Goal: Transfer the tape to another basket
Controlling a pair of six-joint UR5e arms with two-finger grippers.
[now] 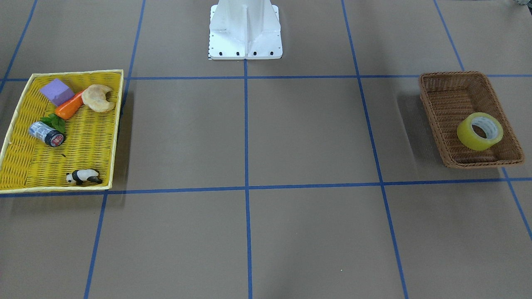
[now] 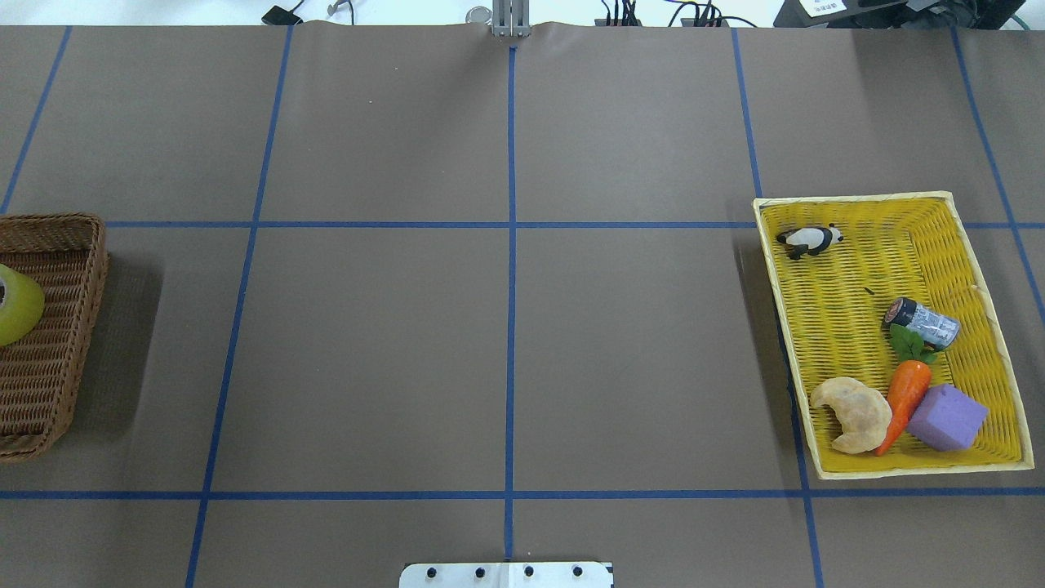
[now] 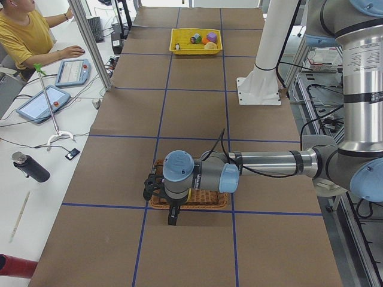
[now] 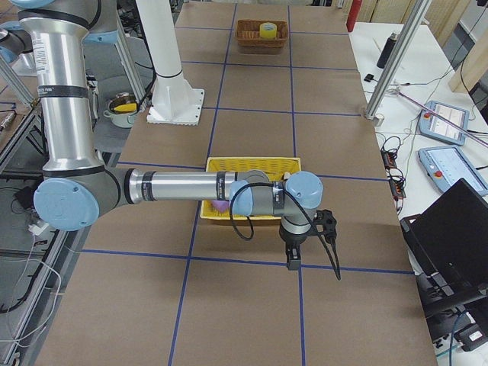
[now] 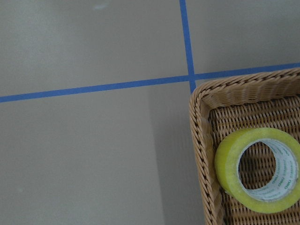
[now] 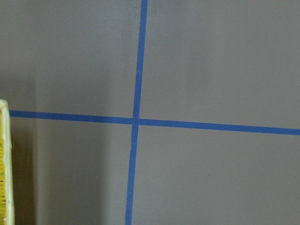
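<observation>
The tape (image 1: 469, 136), a wide yellowish roll with a white printed core, lies on its side in the brown wicker basket (image 1: 451, 74) at the table's end on my left. It also shows in the overhead view (image 2: 18, 309) and the left wrist view (image 5: 228, 164). My left gripper (image 3: 151, 187) hangs above the basket (image 3: 197, 203); I cannot tell if it is open or shut. My right gripper (image 4: 289, 248) hangs beside the yellow tray (image 4: 252, 162); I cannot tell its state either. Neither gripper shows in the overhead or front views.
The shallow yellow tray (image 1: 119, 124) at the other end holds a purple block (image 1: 57, 91), a toy carrot (image 1: 70, 107), a croissant (image 1: 98, 98), a small printed can (image 1: 45, 133) and a toy panda (image 1: 84, 176). The white robot base (image 1: 245, 33) stands at mid-table.
</observation>
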